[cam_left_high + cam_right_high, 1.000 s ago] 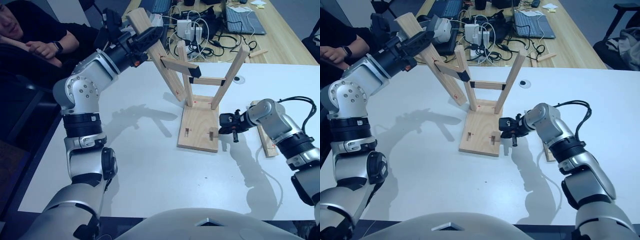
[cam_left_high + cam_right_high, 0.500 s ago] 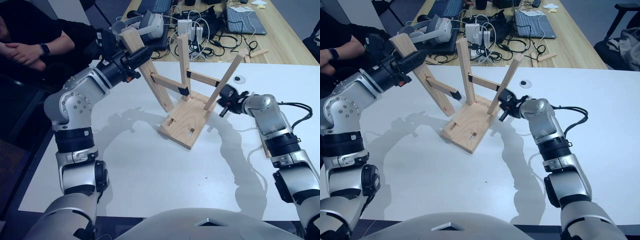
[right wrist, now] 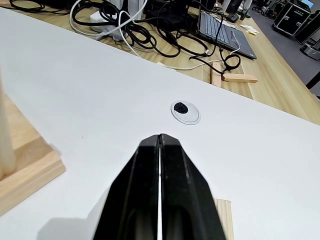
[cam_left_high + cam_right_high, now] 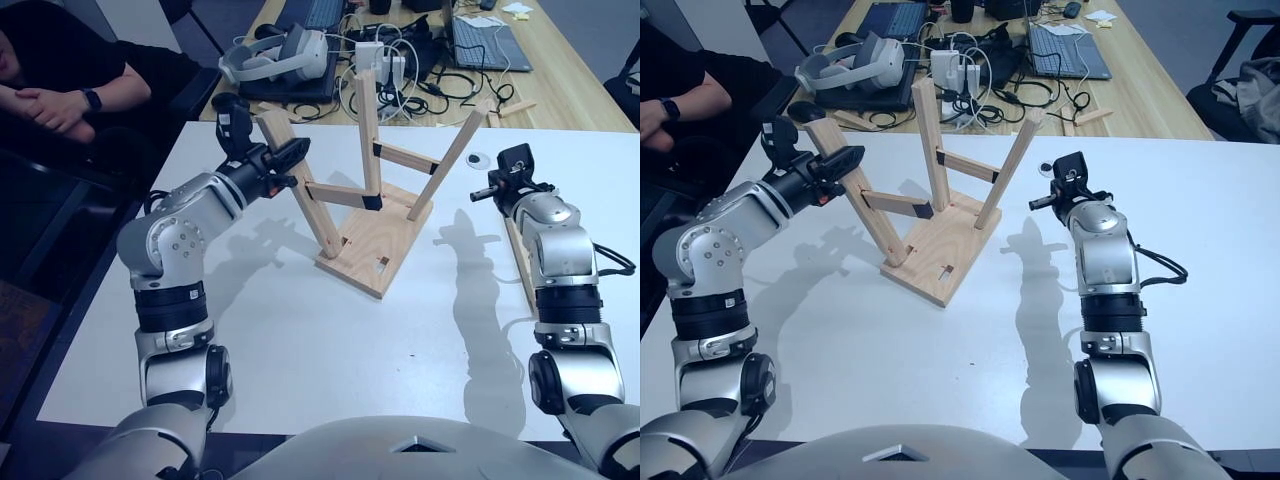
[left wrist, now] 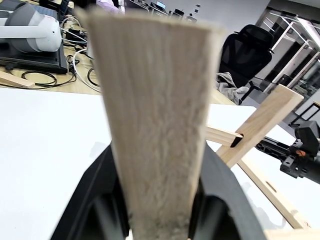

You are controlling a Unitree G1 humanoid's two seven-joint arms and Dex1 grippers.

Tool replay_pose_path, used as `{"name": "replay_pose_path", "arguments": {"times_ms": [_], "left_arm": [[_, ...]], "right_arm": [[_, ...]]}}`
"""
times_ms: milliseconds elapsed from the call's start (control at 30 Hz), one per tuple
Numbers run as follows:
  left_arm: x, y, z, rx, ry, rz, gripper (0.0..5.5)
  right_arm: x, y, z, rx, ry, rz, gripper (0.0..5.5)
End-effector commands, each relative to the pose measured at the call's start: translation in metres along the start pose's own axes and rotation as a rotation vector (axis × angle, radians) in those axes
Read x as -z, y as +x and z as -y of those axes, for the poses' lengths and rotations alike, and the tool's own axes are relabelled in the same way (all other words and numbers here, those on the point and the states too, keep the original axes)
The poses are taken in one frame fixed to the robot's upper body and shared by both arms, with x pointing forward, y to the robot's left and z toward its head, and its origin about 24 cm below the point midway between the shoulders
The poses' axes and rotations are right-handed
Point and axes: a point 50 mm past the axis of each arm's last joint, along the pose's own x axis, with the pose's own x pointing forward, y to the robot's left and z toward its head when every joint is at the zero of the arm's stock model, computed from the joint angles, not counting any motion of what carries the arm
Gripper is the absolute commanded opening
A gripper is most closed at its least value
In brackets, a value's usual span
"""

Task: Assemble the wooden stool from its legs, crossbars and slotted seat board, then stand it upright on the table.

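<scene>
Seat board (image 4: 375, 245) of your upside-down stool rests mid-table (image 4: 300, 340), legs pointing up. At its 10 o'clock, your left gripper (image 4: 283, 160) is clamped on the top of one leg (image 4: 305, 200). At 2 o'clock, your right gripper (image 4: 480, 195) hangs apart from it, fingers (image 3: 160, 150) pressed together, empty.

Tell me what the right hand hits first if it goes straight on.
Probably the table, just short of the round cable port; the right hand angles down at it, depth unclear.
</scene>
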Motion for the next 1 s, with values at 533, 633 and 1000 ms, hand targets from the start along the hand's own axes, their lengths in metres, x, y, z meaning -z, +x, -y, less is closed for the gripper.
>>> {"name": "replay_pose_path", "arguments": {"times_ms": [533,633,1000], "left_arm": [[0.008,0.010,0.004,-0.087,-0.030,0.082,1.02],[0.006,0.011,0.006,-0.071,-0.030,0.091,1.02],[-0.005,0.011,0.010,-0.036,-0.017,0.154,1.02]], "right_arm": [[-0.008,0.004,-0.006,-0.029,-0.018,0.062,0.00],[-0.010,0.004,-0.008,-0.045,-0.013,0.075,0.00],[-0.010,0.004,-0.010,-0.059,-0.005,0.084,0.00]]}}
